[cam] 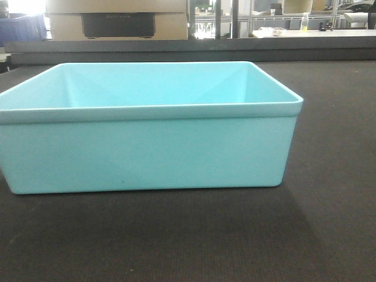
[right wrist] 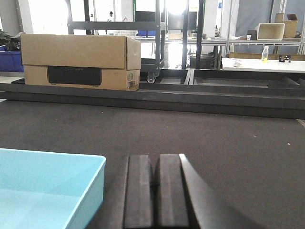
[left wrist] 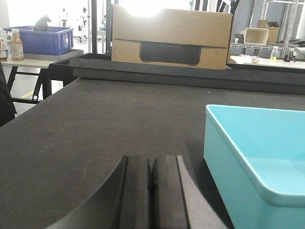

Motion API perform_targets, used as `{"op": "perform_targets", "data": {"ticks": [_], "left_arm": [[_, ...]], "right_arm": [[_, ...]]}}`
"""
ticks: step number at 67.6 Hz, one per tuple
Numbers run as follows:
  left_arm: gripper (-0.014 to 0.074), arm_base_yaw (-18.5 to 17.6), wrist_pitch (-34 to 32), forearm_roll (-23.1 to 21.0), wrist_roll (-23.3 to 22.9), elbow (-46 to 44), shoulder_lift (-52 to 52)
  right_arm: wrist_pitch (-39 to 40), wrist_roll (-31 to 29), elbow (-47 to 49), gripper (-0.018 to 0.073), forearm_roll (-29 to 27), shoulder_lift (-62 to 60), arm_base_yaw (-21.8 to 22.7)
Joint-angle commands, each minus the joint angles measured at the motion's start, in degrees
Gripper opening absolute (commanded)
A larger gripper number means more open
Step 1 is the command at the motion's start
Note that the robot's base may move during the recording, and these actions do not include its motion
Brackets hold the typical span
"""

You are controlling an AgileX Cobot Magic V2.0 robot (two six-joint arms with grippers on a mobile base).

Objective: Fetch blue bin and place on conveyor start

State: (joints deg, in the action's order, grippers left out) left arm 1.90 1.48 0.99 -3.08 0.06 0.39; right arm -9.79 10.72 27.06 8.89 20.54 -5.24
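The blue bin (cam: 147, 153), a pale turquoise tub with a thick rim, stands empty on the conveyor start's dark textured belt (cam: 329, 223). In the left wrist view the bin (left wrist: 257, 157) is at the right, and my left gripper (left wrist: 151, 164) is shut and empty just left of it, low over the belt (left wrist: 95, 129). In the right wrist view the bin (right wrist: 47, 191) is at the lower left, and my right gripper (right wrist: 157, 162) is shut and empty just right of it. Neither gripper touches the bin.
A cardboard box (right wrist: 78, 62) stands beyond the belt's far edge. A dark blue bin (left wrist: 40, 40) and a bottle (left wrist: 17, 45) sit on a table at far left. Shelving and tables with a white tub (right wrist: 276, 31) are at the back right.
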Motion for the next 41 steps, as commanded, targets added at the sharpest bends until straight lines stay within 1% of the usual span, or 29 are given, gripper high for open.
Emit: {"op": "perform_targets", "data": {"ticks": [1,10,12,13,16,19,22,23,30,36,41], "left_arm": [[-0.0111,0.16,-1.12,-0.3,0.01,-0.06,-0.39],[-0.0111,0.16,-1.12,-0.3,0.01,-0.06,-0.39],[-0.0111,0.16,-1.12,-0.3,0.01,-0.06,-0.39],[-0.0111,0.16,-1.12,-0.3,0.01,-0.06,-0.39],[-0.0111,0.16,-1.12,-0.3,0.01,-0.06,-0.39],[-0.0111,0.16,-1.12,-0.3,0.01,-0.06,-0.39],[-0.0111,0.16,-1.12,-0.3,0.01,-0.06,-0.39],[-0.0111,0.16,-1.12,-0.3,0.01,-0.06,-0.39],[-0.0111,0.16,-1.12,-0.3,0.01,-0.06,-0.39],[-0.0111,0.16,-1.12,-0.3,0.01,-0.06,-0.39],[-0.0111,0.16,-1.12,-0.3,0.01,-0.06,-0.39]], "right_arm": [[1.31,-0.26,0.06,-0.0162,0.46,-0.27,0.17],[1.15,-0.26,0.06,-0.0162,0.17,-0.27,0.17],[0.64,-1.07,0.06,-0.0162,-0.17,-0.27,0.6],[0.15,-2.5,0.06,-0.0162,-0.7,-0.27,1.02],[-0.27,-7.56,-0.42,-0.0162,-4.79,-0.51,2.29],[0.15,-15.97,-1.59,-0.0162,-11.01,-1.06,4.32],[1.08,-20.02,-3.49,-0.0162,-15.33,-1.99,6.57],[1.51,-20.36,-4.16,-0.0162,-16.27,-2.32,7.2],[3.94,-20.36,-10.55,-0.0162,-17.3,-6.43,11.23],[5.58,-20.36,-16.3,-0.0162,-17.72,-10.97,13.07],[6.98,-20.36,-20.92,-0.0162,-17.77,-14.83,13.78]]}}
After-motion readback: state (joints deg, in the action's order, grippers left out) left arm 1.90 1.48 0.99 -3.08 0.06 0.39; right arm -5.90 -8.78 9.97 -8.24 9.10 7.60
